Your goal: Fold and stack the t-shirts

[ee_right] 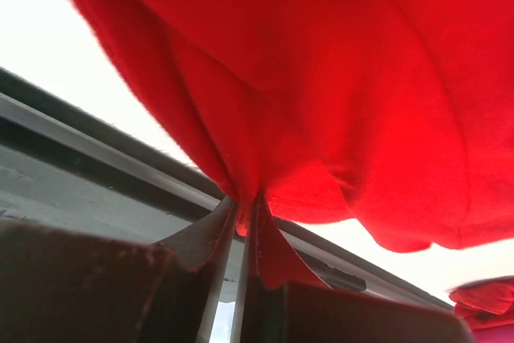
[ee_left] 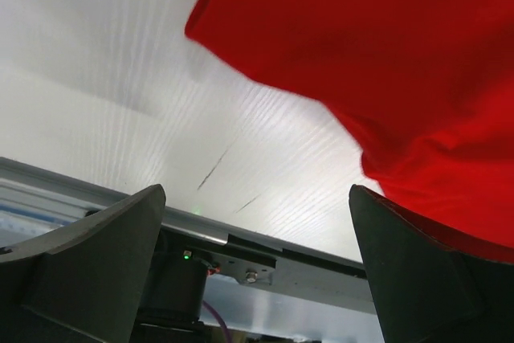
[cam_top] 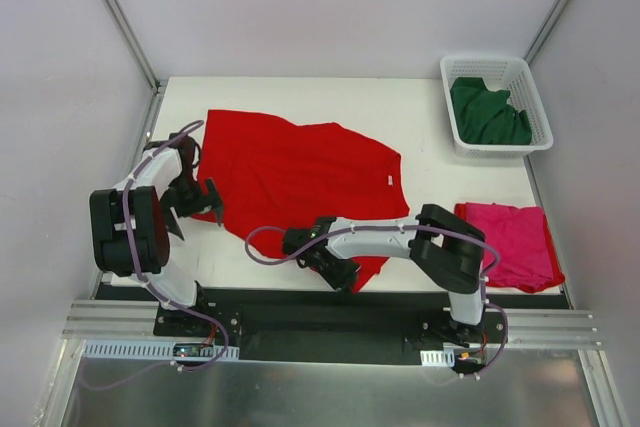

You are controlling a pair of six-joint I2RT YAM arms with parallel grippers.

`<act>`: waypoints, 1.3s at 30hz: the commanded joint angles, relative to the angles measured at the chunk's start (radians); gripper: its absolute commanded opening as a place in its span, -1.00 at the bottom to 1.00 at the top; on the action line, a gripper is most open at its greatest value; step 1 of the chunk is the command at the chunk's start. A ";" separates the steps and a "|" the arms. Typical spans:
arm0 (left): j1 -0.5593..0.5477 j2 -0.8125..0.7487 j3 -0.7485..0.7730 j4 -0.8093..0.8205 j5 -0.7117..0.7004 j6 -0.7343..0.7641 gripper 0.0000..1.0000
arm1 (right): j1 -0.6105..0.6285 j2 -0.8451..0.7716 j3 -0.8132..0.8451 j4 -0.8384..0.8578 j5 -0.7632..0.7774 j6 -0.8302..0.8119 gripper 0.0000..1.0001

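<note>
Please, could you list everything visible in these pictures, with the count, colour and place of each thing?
flat white table: one, white, under everything.
white plastic lattice basket: one, white, table's far right corner.
red cotton short-sleeved t-shirt: one, bright red, spread over the table's middle.
magenta-pink cotton t-shirt: one, magenta-pink, roughly folded, table's near right corner.
dark green cotton t-shirt: one, dark green, crumpled inside the basket.
left gripper: one, black, open, beside the red shirt's left edge.
right gripper: one, black, shut on the red shirt's near edge.
</note>
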 commanded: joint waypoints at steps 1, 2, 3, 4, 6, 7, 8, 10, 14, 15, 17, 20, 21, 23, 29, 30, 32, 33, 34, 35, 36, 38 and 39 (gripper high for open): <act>0.026 0.035 0.137 0.028 0.000 -0.007 0.99 | -0.055 -0.016 -0.035 0.042 0.174 0.002 -0.98; 0.029 0.047 0.155 0.038 0.000 -0.004 0.99 | -0.058 -0.024 -0.037 0.039 0.174 0.002 -0.98; 0.039 0.075 0.197 0.039 0.005 -0.001 0.99 | -0.059 -0.027 -0.038 0.039 0.174 0.002 -0.97; 0.045 0.093 0.217 0.040 0.023 0.001 0.99 | -0.061 -0.030 -0.035 0.036 0.174 0.002 -0.98; 0.057 0.151 0.264 0.039 0.029 -0.004 0.99 | -0.064 -0.039 -0.035 0.034 0.171 0.001 -0.97; 0.060 0.175 0.274 0.040 0.034 -0.005 0.99 | -0.066 -0.041 -0.034 0.031 0.169 -0.001 -0.98; 0.065 0.195 0.281 0.040 0.061 -0.007 0.99 | -0.067 -0.042 -0.031 0.029 0.168 -0.003 -0.97; 0.072 0.242 0.291 0.040 0.081 -0.017 0.99 | -0.069 -0.044 -0.029 0.026 0.166 -0.003 -0.98; 0.072 0.278 0.280 0.049 0.098 -0.027 0.99 | -0.073 -0.048 -0.034 0.022 0.166 -0.006 -0.97; 0.072 0.281 0.272 0.049 0.095 -0.030 0.99 | -0.073 -0.048 -0.035 0.023 0.165 -0.006 -0.98; 0.072 0.281 0.263 0.046 0.080 -0.036 0.99 | -0.076 -0.045 -0.037 0.022 0.160 -0.006 -0.98; 0.072 0.270 0.249 0.049 0.075 -0.040 0.99 | -0.079 -0.042 -0.038 0.023 0.155 -0.010 -0.98; 0.072 0.270 0.251 0.049 0.069 -0.037 0.99 | -0.079 -0.042 -0.037 0.025 0.154 -0.012 -0.98; 0.074 0.273 0.257 0.048 0.063 -0.033 0.86 | -0.079 -0.038 -0.034 0.025 0.151 -0.016 -0.98; 0.076 0.216 0.271 0.034 0.103 -0.039 -1.00 | -0.084 -0.024 -0.017 0.017 0.149 -0.029 -0.98; 0.076 0.198 0.272 0.032 0.113 -0.050 -1.00 | -0.084 -0.022 -0.017 0.016 0.149 -0.029 -0.98; 0.076 0.140 0.286 0.020 0.147 -0.059 -1.00 | -0.087 -0.022 -0.018 0.016 0.149 -0.027 -0.98; 0.072 0.117 0.291 0.002 0.152 -0.069 -1.00 | -0.089 -0.019 -0.018 0.017 0.149 -0.027 -0.98; 0.071 0.094 0.295 -0.004 0.156 -0.073 -1.00 | -0.090 -0.019 -0.020 0.014 0.151 -0.027 -0.97; 0.068 0.052 0.310 -0.015 0.161 -0.073 -1.00 | -0.093 -0.015 -0.018 0.014 0.148 -0.027 -0.98; 0.068 0.031 0.320 -0.046 0.160 -0.076 -1.00 | -0.095 -0.015 -0.018 0.011 0.149 -0.027 -0.97; 0.068 -0.027 0.346 -0.070 0.149 -0.077 -1.00 | -0.101 -0.011 -0.017 0.008 0.152 -0.027 -0.98; 0.068 -0.046 0.352 -0.086 0.144 -0.077 -1.00 | -0.101 -0.008 -0.014 0.006 0.152 -0.026 -0.98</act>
